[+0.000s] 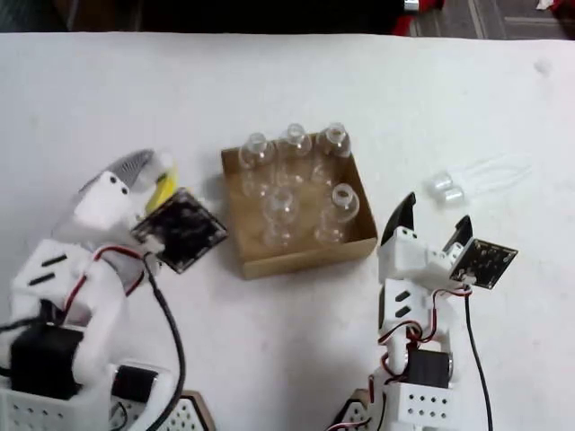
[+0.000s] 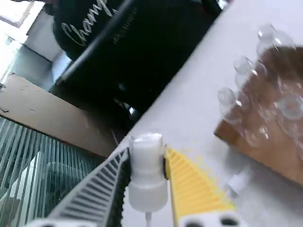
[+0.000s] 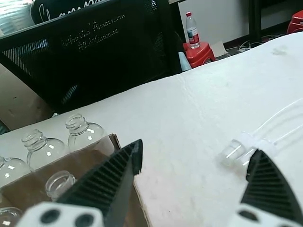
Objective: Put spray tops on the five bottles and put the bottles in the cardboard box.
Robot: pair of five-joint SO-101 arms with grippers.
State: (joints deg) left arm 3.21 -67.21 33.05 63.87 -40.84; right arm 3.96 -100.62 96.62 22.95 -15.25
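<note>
My left gripper (image 2: 147,160) clamps a spray top (image 2: 147,182) beside the cardboard box (image 1: 301,259); my right gripper (image 1: 437,215) gapes wide opposite.

Spray top (image 2: 147,177) in end effector (image 2: 147,155) (L)

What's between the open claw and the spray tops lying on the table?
Nothing but bare table, seen in the high view: the right gripper sits just short of the spray tops.
</note>
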